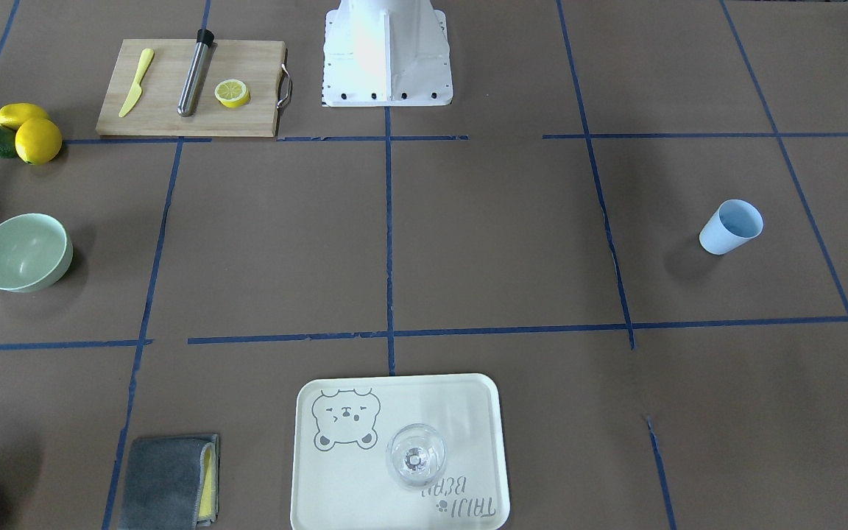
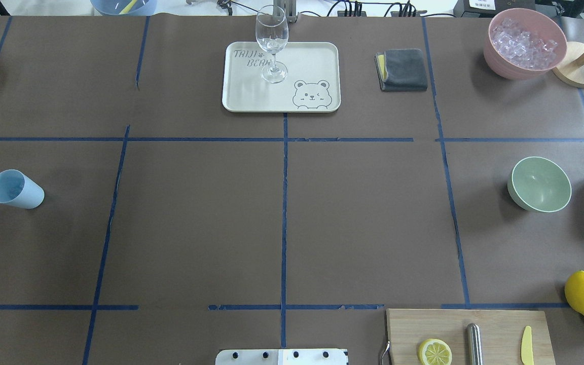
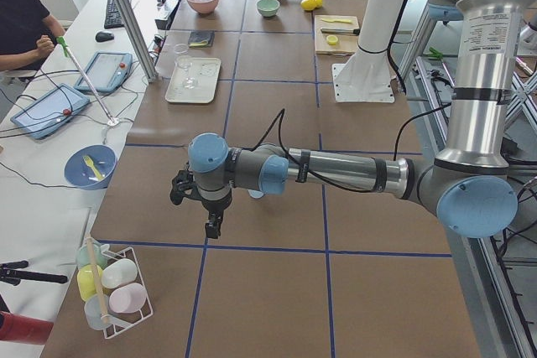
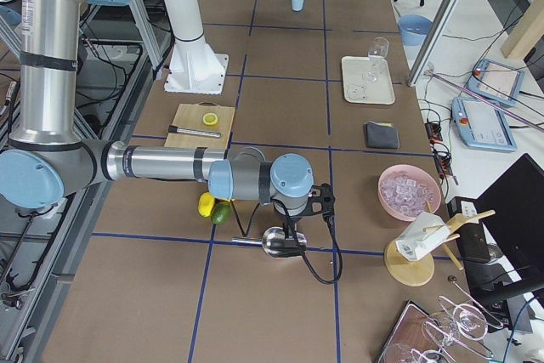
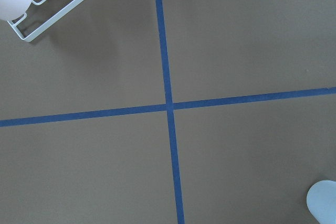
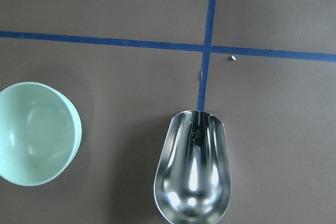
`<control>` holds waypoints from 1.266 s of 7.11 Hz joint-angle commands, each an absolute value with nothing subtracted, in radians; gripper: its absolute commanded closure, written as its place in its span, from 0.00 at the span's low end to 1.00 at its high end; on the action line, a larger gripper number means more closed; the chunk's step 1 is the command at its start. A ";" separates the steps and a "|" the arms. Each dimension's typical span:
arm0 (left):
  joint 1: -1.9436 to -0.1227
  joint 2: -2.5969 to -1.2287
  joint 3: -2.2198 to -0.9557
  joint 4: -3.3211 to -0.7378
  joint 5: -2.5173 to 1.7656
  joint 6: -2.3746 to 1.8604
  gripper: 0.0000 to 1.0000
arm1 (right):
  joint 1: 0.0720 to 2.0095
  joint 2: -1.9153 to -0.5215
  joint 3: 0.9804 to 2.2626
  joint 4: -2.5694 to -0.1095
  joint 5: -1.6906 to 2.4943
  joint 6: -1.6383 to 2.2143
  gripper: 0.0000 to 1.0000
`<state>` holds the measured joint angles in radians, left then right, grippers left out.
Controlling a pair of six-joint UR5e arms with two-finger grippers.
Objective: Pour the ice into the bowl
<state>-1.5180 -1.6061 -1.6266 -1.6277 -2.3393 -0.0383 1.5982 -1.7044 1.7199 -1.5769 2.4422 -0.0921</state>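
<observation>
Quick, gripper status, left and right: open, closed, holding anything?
Left gripper: open, holding nothing; it shows only in the side view.
Right gripper: open, holding nothing; it is right by the shiny metal scoop, but no grasp is visible.

Robotics lab, paper-covered table (image 2: pixel 195 223) gridded with blue tape (image 2: pixel 284 203), operator tablets (image 3: pixel 40 111), aluminium frame post (image 3: pixel 126 18)

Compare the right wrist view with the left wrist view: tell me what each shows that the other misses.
Only the right wrist view shows the green bowl and a metal scoop, both empty. Only the left wrist view shows a white wire rack and a pale blue cup at its edge. Both share the brown table crossed by blue tape.
</observation>
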 commanded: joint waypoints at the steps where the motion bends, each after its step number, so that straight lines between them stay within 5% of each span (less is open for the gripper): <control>1: -1.517 -1.606 -1.628 -1.629 -2.338 -0.038 0.00 | 1.598 -1.697 1.723 -1.575 2.436 -0.087 0.00; 5: -1.517 -1.620 -1.832 -1.635 -2.333 -0.037 0.00 | 1.530 -1.588 1.674 -1.522 2.470 0.152 0.00; 9: -1.444 -1.548 -2.020 -1.749 -2.226 -0.209 0.00 | 1.326 -1.601 1.599 -1.057 2.433 0.651 0.00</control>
<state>-1.4813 -1.5850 -1.9792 -1.6738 -2.2765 -0.1271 1.3948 -1.5962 1.6298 -1.2152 2.4551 0.5016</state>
